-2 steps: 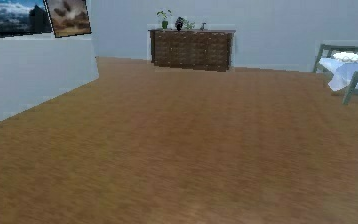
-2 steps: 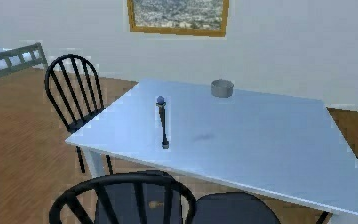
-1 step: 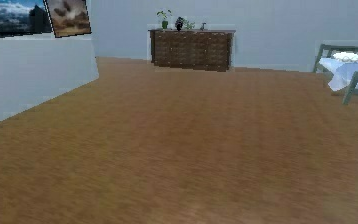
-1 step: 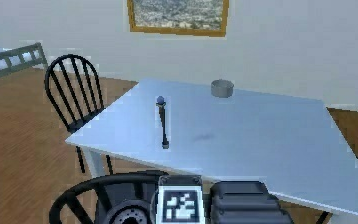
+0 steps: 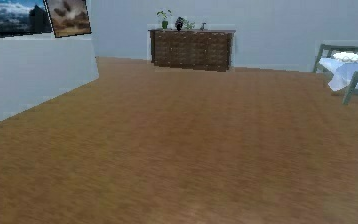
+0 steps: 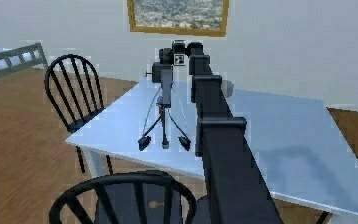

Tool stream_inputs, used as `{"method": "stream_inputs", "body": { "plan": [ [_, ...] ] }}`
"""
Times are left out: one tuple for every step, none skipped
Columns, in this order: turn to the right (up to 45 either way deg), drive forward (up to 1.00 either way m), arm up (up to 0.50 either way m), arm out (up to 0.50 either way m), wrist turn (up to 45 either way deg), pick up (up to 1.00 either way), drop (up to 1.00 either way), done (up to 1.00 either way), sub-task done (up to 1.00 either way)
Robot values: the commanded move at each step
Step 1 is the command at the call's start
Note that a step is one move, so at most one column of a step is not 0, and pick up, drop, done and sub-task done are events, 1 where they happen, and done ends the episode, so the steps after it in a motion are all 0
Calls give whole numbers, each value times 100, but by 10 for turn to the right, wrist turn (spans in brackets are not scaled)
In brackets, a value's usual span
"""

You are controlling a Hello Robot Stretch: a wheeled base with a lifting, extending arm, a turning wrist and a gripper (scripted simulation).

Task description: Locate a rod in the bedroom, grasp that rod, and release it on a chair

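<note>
In the arm side view my arm [image 6: 222, 130] reaches out over a pale blue table [image 6: 287, 130]. My gripper [image 6: 163, 144] hangs with its thin fingers [image 6: 144, 143] pointing down at the tabletop. A thin pale sliver [image 6: 165, 128] shows between the fingers; I cannot tell whether it is a rod or whether the gripper holds anything. A black spindle-back chair [image 6: 72, 90] stands at the table's left side. The back of a second black chair [image 6: 127, 198] is at the bottom edge.
In the forward view a wood floor [image 5: 177, 150] stretches to a dark dresser [image 5: 192, 50] with small plants [image 5: 165, 18] at the far wall. A bed [image 5: 347, 72] sits at the right edge. A white wall [image 5: 37, 70] with two pictures [image 5: 22, 17] stands at the left.
</note>
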Motion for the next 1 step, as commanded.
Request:
{"method": "stream_inputs", "body": {
  "plan": [
    [0, 0, 0, 0, 450, 0, 0, 0, 0]
  ]
}}
